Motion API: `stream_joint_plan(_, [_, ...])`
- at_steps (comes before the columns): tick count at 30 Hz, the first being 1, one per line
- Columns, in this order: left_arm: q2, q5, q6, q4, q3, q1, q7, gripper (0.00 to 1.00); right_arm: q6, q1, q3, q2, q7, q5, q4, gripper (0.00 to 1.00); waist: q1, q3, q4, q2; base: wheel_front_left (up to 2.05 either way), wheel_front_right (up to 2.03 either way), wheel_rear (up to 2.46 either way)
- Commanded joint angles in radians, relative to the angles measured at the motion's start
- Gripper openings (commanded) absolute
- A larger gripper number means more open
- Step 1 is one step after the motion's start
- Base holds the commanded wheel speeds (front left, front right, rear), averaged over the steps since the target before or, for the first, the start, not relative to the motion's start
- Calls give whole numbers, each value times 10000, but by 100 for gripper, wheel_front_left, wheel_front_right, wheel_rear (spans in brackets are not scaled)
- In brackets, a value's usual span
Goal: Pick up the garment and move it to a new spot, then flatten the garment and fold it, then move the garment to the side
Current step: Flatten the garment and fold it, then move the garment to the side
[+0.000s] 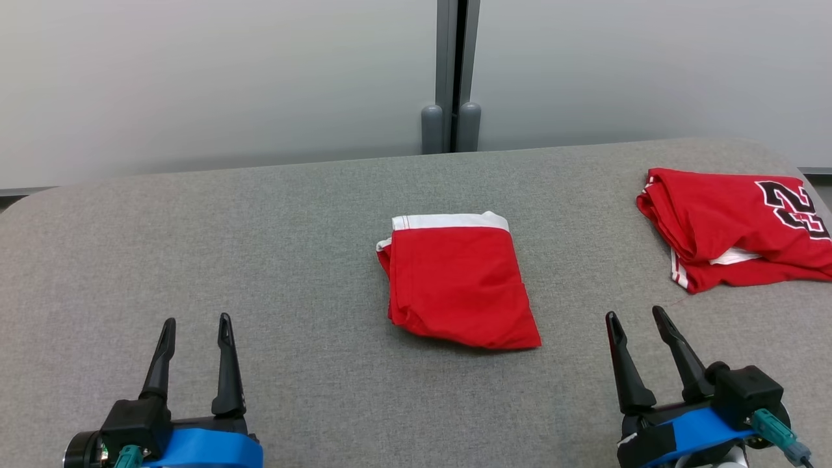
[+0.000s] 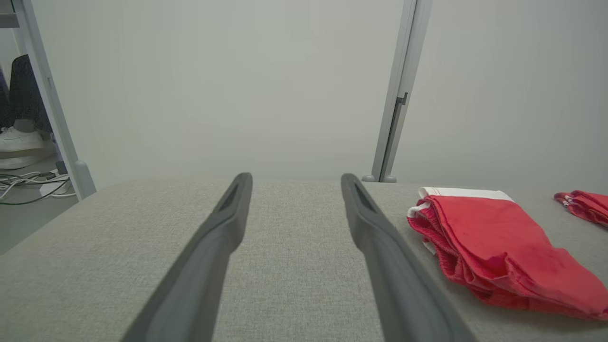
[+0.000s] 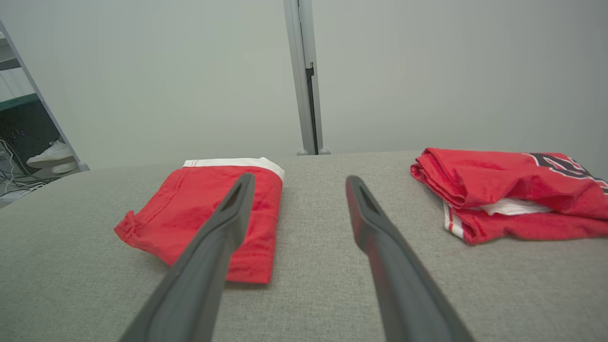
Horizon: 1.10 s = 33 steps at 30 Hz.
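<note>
Left end effector (image 1: 197, 320) first: it's at the near left of the bench (image 1: 292, 221), jaws spread wide and empty, over plain grey fabric. The right end effector (image 1: 634, 312) is the same deal at the near right, jaws wide apart and holding nothing, leaning a little toward the left.

The folded red garment (image 1: 461, 292) lies pretty much in the middle of the bench, between the two end effectors and farther out than both, well apart from each. It's a fairly tidy rectangle with a white band along its far edge, and you can see the stacked layers along its left side. In the right wrist view it sits off to the left, and in the left wrist view it's off to the right.

There's a second red garment (image 1: 734, 227) at the far right of the bench, close to the right edge. That one is folded looser, with a black number on top and some white striped trim poking out on the near side. Bare grey bench separates the two.

Behind the bench are pale wall panels joined by a grey post (image 1: 452, 65). In the left wrist view, past the bench's far left corner, there are white shoes (image 2: 19, 142) and some cables (image 2: 23, 183) on the floor.
</note>
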Motion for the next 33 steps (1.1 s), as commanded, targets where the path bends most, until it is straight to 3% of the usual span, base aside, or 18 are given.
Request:
stream_joint_plan(1, [-2, -61, 53, -46, -3, 94, -23, 100, 2, 154, -23, 25, -21, -96, -11, 100, 0, -20, -5, 0, 0, 0, 0])
stream_joint_plan(25, [-3, -80, 141, -109, -37, 92, -23, 100, 2, 155, -109, 66, -21, -159, 221, 100, 0, 4, 34, 0, 0, 0, 0])
stream_joint_plan(33, [-3, -129, 175, -146, -187, -126, -23, 100, 2, -813, 220, -173, -21, -159, 421, 100, 0, 270, 217, 0, 0, 0, 0])
